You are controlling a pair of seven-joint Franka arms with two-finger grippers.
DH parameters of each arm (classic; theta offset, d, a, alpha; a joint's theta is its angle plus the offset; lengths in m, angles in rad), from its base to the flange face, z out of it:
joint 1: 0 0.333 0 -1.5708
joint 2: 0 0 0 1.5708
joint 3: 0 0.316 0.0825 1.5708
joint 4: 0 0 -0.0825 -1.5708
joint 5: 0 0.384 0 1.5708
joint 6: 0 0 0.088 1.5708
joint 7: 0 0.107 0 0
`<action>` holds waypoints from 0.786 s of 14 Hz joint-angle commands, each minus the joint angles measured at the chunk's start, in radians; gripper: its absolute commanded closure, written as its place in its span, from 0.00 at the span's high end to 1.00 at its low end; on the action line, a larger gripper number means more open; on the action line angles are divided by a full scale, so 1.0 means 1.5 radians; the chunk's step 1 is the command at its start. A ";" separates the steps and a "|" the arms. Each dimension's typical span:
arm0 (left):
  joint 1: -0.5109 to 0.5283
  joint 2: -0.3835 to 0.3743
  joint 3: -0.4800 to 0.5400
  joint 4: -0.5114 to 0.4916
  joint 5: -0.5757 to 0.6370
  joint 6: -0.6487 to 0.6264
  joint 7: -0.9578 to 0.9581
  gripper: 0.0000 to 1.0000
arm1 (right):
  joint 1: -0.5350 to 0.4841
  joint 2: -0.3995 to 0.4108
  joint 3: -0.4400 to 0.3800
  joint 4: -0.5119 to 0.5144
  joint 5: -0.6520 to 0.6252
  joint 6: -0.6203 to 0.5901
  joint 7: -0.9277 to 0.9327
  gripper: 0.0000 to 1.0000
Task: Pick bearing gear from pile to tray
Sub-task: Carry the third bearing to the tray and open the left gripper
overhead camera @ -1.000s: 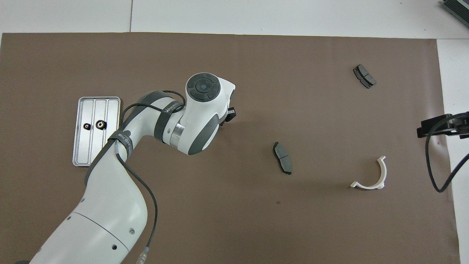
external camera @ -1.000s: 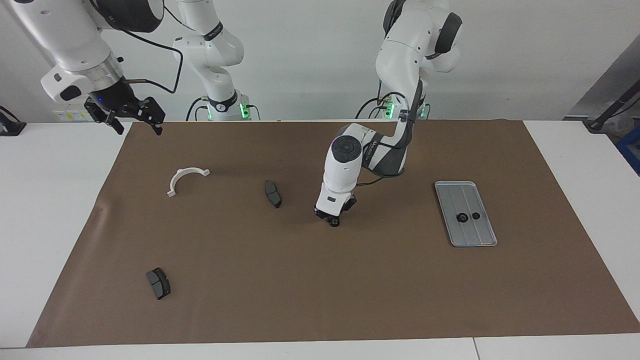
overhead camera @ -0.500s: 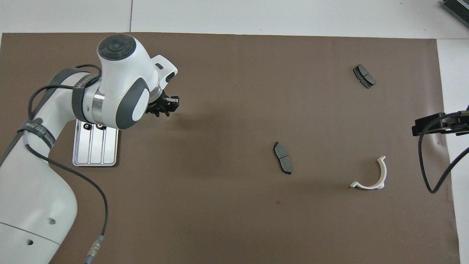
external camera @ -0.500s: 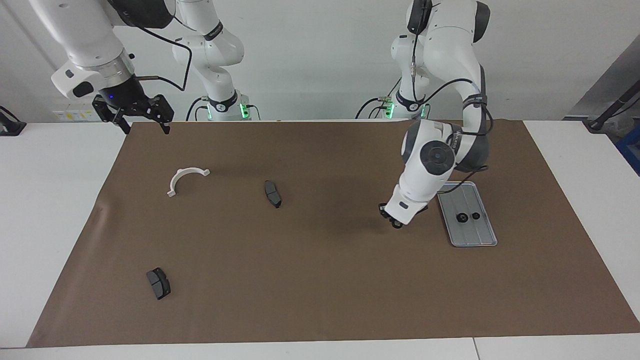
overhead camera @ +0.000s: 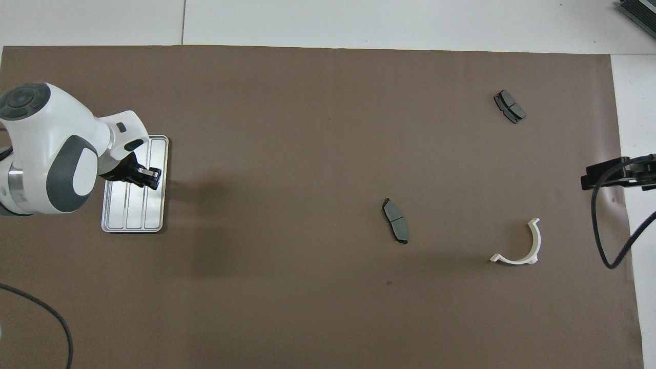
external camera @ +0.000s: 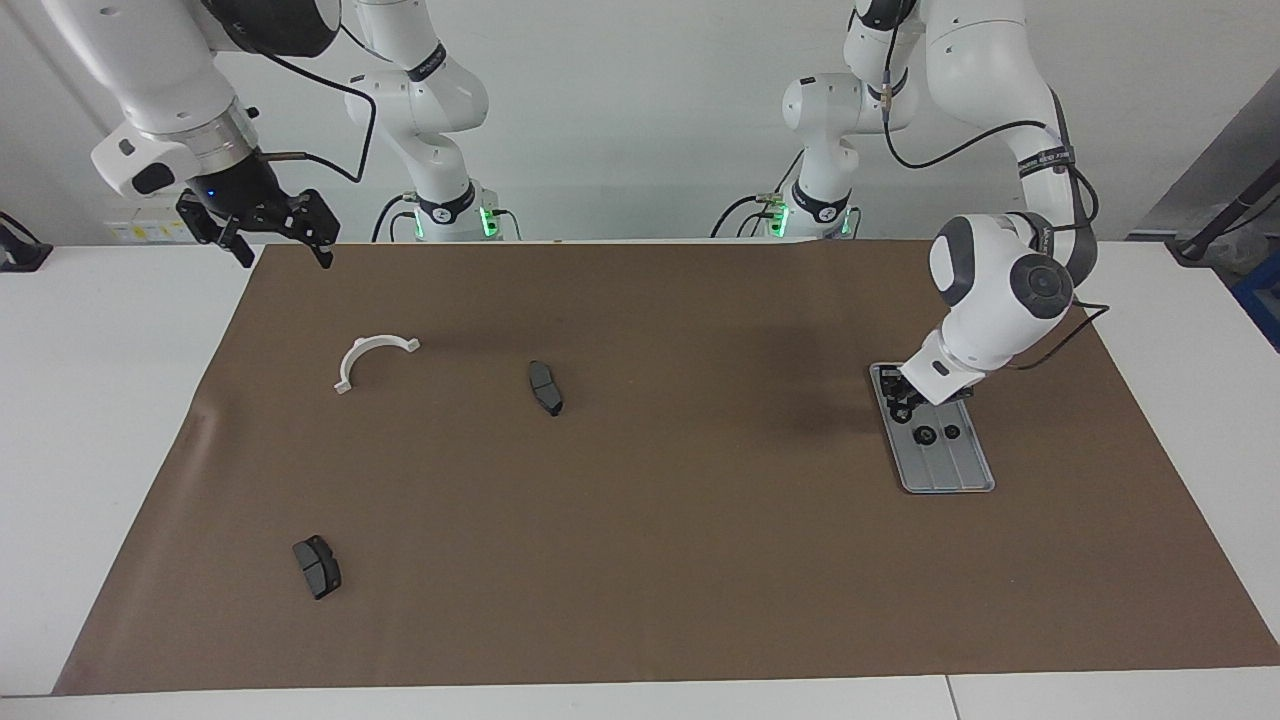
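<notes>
The silver tray (external camera: 962,472) lies on the brown mat toward the left arm's end; it also shows in the overhead view (overhead camera: 133,218). Two small black gears (external camera: 925,435) (external camera: 952,432) lie in it. My left gripper (external camera: 905,405) hangs just over the tray's end nearer the robots, shut on a small dark gear; in the overhead view the left gripper (overhead camera: 148,177) and arm hide the tray's gears. The pile's other parts are scattered: a white half-ring bracket (external camera: 372,355), one brake pad (external camera: 545,388) and another (external camera: 317,566). My right gripper (external camera: 282,255) is open and waits above the middle of the mat's side edge.
The brown mat (external camera: 640,560) covers most of the white table. In the overhead view the bracket (overhead camera: 523,251) and the brake pads (overhead camera: 395,228) (overhead camera: 509,106) lie toward the right arm's end, with the right gripper (overhead camera: 597,179) above the mat's edge.
My left gripper rose from the middle of the mat with the gear and swung over to the tray. The right gripper shifted only slightly.
</notes>
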 commanded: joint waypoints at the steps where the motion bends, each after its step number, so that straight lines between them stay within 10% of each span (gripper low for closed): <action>1: 0.035 -0.039 -0.007 -0.063 -0.003 0.042 0.066 0.00 | 0.000 -0.006 -0.001 -0.006 0.010 -0.002 0.011 1.00; 7: 0.052 -0.061 -0.007 -0.144 -0.003 0.139 0.092 0.00 | -0.002 -0.006 -0.001 -0.006 0.009 -0.002 0.008 1.00; 8: 0.052 -0.061 -0.007 -0.141 -0.003 0.139 0.091 0.12 | -0.001 -0.007 -0.001 -0.006 0.009 -0.001 0.009 1.00; 9: 0.052 -0.060 -0.007 -0.139 -0.003 0.139 0.090 0.44 | 0.000 -0.007 -0.001 -0.006 0.009 0.004 0.011 1.00; 10: 0.052 -0.060 -0.007 -0.139 -0.003 0.140 0.091 0.99 | 0.000 -0.007 0.000 -0.006 0.009 0.008 0.011 1.00; 11: 0.051 -0.061 -0.007 -0.135 -0.003 0.140 0.095 1.00 | 0.000 -0.006 0.000 -0.006 0.010 0.008 0.009 1.00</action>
